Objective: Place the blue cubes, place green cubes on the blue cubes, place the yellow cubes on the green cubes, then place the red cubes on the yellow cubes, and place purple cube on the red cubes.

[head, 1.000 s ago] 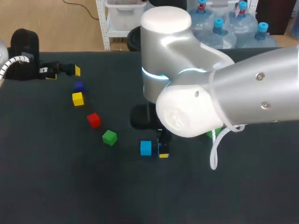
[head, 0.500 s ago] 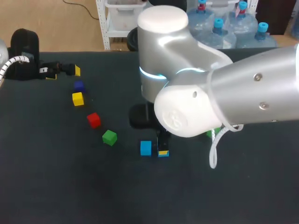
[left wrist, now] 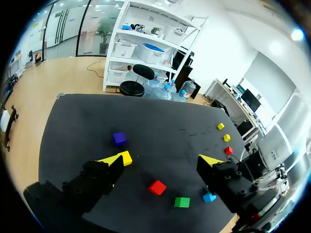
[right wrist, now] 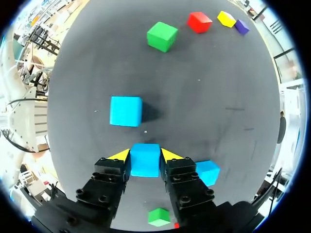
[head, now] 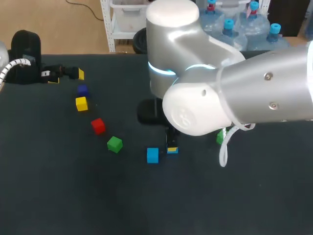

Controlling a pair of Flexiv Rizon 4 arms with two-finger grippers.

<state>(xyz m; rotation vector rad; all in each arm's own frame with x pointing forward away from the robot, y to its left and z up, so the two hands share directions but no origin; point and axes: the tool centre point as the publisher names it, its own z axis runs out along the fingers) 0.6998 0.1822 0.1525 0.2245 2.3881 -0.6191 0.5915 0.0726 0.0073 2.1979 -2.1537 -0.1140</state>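
My right gripper (right wrist: 145, 156) is shut on a blue cube (right wrist: 145, 160), both yellow-tipped fingers pressing its sides; in the head view the right gripper (head: 171, 149) shows just below the big arm. Just ahead of it a second blue cube (right wrist: 126, 110) (head: 152, 155) rests on the dark table. A third blue cube (right wrist: 208, 172) lies beside the fingers. Farther out stand a green cube (head: 114, 144), a red cube (head: 98, 126), a yellow cube (head: 81, 104) and a purple cube (head: 82, 90). My left gripper (head: 68, 73) (left wrist: 164, 160) hangs open and empty at the far left.
Another green cube (head: 221, 138) peeks out from behind my right arm. Near the table's far edge the left wrist view shows two yellow cubes (left wrist: 220, 126) and a red cube (left wrist: 228, 150). The right arm's bulk hides the table's middle.
My right gripper has narrowed onto the blue cube and risen a little with it, away from the blue cube on the table. The left arm has not moved.
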